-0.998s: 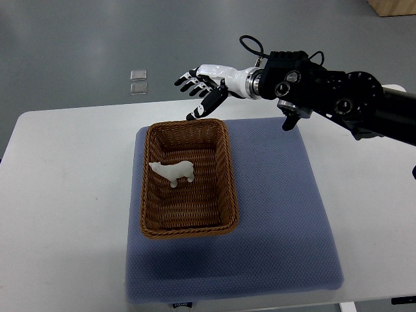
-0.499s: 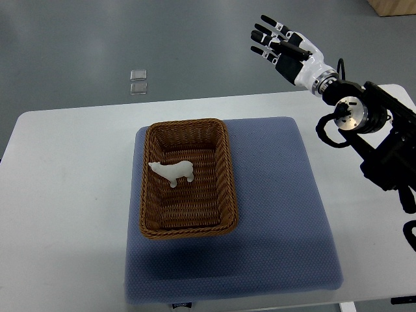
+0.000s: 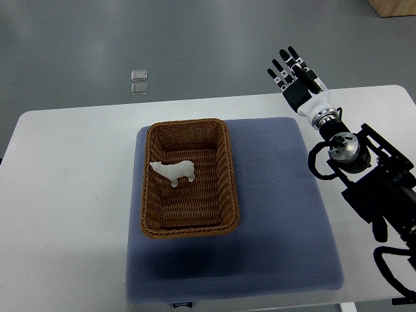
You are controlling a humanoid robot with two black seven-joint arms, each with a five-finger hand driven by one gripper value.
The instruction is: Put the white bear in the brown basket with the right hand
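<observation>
The white bear (image 3: pixel 173 171) lies on its side inside the brown wicker basket (image 3: pixel 229 175), in the basket's far half. The basket stands on the left part of a blue-grey mat (image 3: pixel 279 214). My right hand (image 3: pixel 294 73) is up at the far right, over the table's back edge, well away from the basket. Its fingers (image 3: pixel 284 60) are spread straight and hold nothing. Its black arm runs down along the right edge. My left arm does not show.
The mat lies on a white table (image 3: pixel 71 195). Two small clear squares (image 3: pixel 138 81) lie on the grey floor beyond the table's far edge. A wooden corner (image 3: pixel 393 6) shows at the top right.
My right hand has drawn back from above the basket's far rim to the right, and the arm has swung down along the right edge. The bear and basket have not moved.
</observation>
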